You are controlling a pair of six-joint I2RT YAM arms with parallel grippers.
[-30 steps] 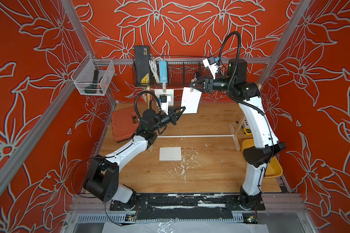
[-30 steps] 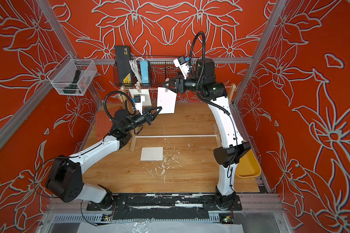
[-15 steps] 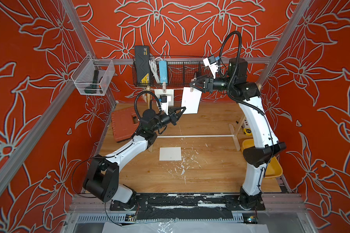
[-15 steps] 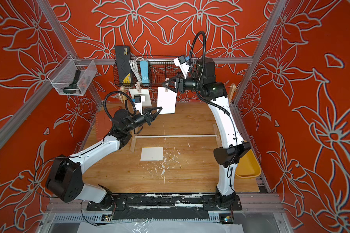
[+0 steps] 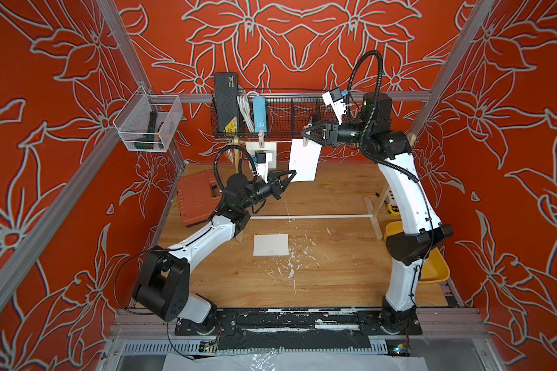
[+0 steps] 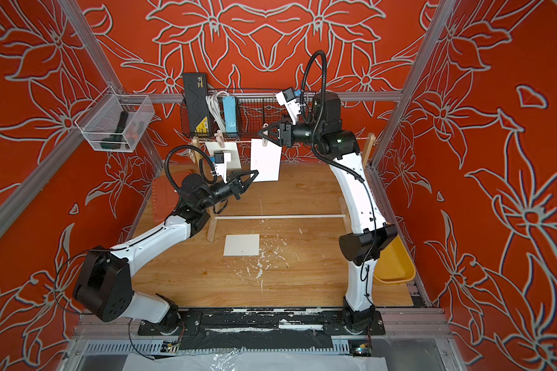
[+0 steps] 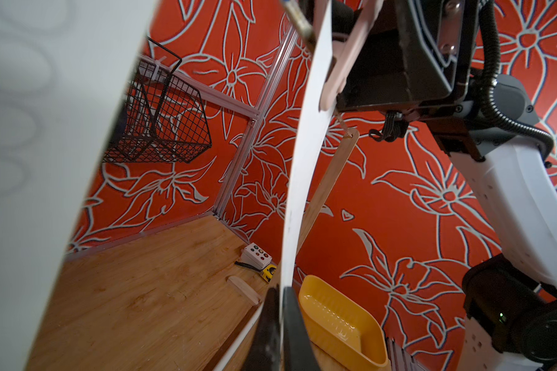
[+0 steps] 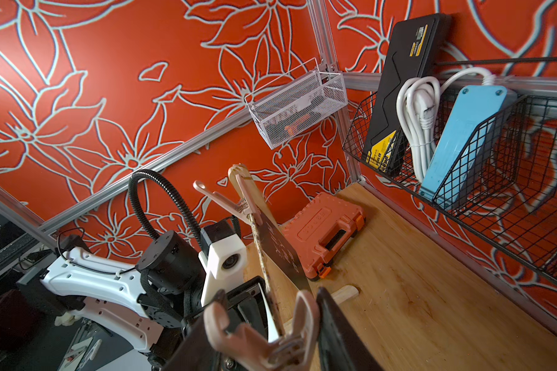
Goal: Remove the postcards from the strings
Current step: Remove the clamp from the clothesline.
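The left tool (image 5: 291,175) is clenched on the lower corner of the hanging postcard (image 5: 303,163). In the left wrist view the card's thin edge rises from between the two dark fingers (image 7: 295,321) and bows slightly on its way up. The right tool (image 5: 306,135) sits straight above, at the upper edge of the same card and well higher than the left tool, so the card spans the gap between the two tools.

In the right wrist view the right tool's fingers (image 8: 335,337) stand on either side of the pale peg (image 8: 261,340) that pins the card to the string (image 8: 260,247), with one finger right against a peg handle. I cannot tell whether they are squeezing the peg or only bracketing it. The card is on the string, its top edge under the peg. From the right tool the string runs away to the far wooden upright (image 8: 238,175), passing a second peg (image 8: 225,199).

In both top views the second postcard (image 6: 235,149) hangs from the same string just behind the left tool's wrist camera, on the side of the held card away from the right arm. The third postcard (image 5: 270,244) lies flat on the surface (image 5: 335,273), well below both tools and nearer the arm bases, touched by neither
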